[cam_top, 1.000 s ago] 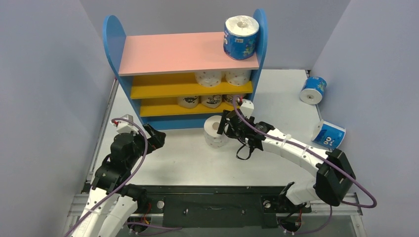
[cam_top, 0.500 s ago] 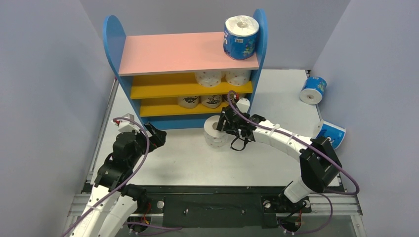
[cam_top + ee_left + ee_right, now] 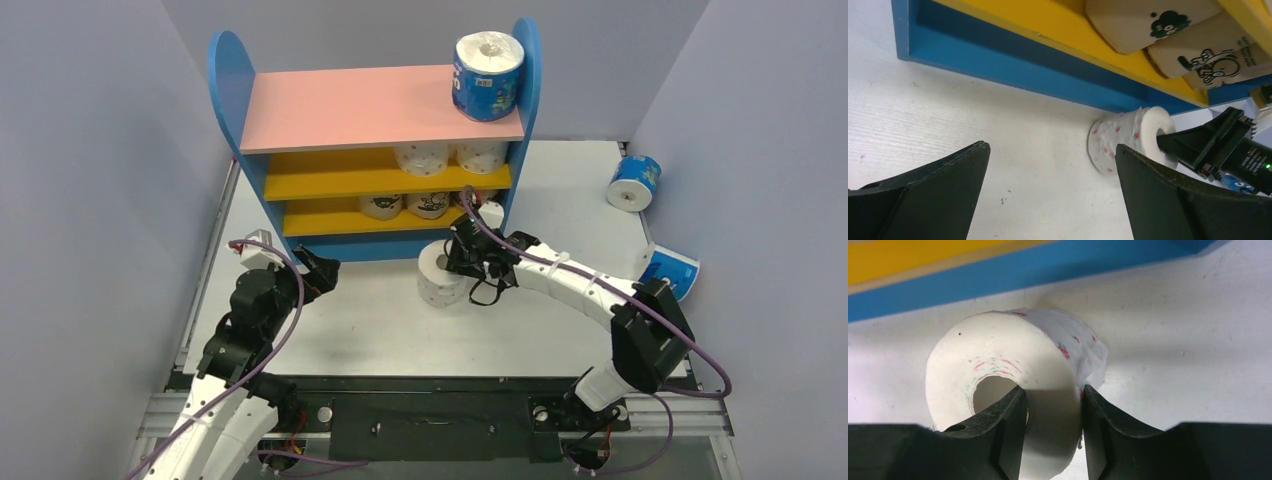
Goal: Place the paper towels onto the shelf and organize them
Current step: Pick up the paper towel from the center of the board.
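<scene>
A white roll with red dots (image 3: 438, 278) (image 3: 998, 360) (image 3: 1118, 140) stands on the table in front of the shelf (image 3: 350, 105). My right gripper (image 3: 457, 260) (image 3: 1050, 390) is shut on its wall, one finger inside the hollow core and the other outside. My left gripper (image 3: 322, 272) (image 3: 1050, 147) hangs open over bare table near the shelf's blue base (image 3: 998, 65), holding nothing. On the shelf, a blue-and-white roll (image 3: 487, 75) stands on the pink top, two dotted white rolls (image 3: 421, 157) on the upper yellow board, and tan cartoon rolls (image 3: 381, 206) on the lower one.
Two more blue-and-white rolls lie on the table at the right, one (image 3: 634, 182) near the back wall corner and one (image 3: 668, 272) beside the right arm's elbow. Grey walls close in both sides. The shelf's blue base (image 3: 1023, 270) is just beyond the held roll.
My right gripper dipped a little and its jaws closed on the dotted roll's wall; the roll shifted slightly. The left gripper edged a little toward the shelf.
</scene>
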You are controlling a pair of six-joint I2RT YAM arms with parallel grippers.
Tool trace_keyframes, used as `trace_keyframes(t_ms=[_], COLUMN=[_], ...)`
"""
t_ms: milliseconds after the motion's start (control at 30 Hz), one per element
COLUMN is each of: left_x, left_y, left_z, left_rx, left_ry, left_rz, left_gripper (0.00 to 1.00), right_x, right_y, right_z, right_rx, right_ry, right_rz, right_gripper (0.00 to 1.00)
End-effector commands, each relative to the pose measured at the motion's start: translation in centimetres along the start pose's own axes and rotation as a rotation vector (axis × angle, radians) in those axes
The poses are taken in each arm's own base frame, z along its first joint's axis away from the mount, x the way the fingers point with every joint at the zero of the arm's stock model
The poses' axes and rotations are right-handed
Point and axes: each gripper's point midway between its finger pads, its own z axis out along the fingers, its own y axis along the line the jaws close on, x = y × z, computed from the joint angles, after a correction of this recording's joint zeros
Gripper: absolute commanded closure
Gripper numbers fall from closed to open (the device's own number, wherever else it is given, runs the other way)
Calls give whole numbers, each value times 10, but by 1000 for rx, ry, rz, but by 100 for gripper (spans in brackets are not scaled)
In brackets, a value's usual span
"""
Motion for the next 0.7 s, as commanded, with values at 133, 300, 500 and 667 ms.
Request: trace_keyframes(t_ms=[133, 300, 500, 667], left_x=[-67, -92, -102, -99], left_y=[-56, -83, -103, -117], left_z=[-23, -45, -68, -75], left_rx=[220, 359, 473, 555], left_ry=[-247, -363, -436, -451], left_rz=[13, 84, 238, 359], left_gripper=[4, 4, 4, 4], right_x=[-43, -58, -82, -103], right_y=[44, 71, 114, 140], right_z=[-106, -148, -178, -188], right_rx=[-177, -244, -318, -354], right_ry=[-108, -136, -177, -202], right_rz=[-9, -47, -90, -97], right_gripper=[76, 76, 76, 76])
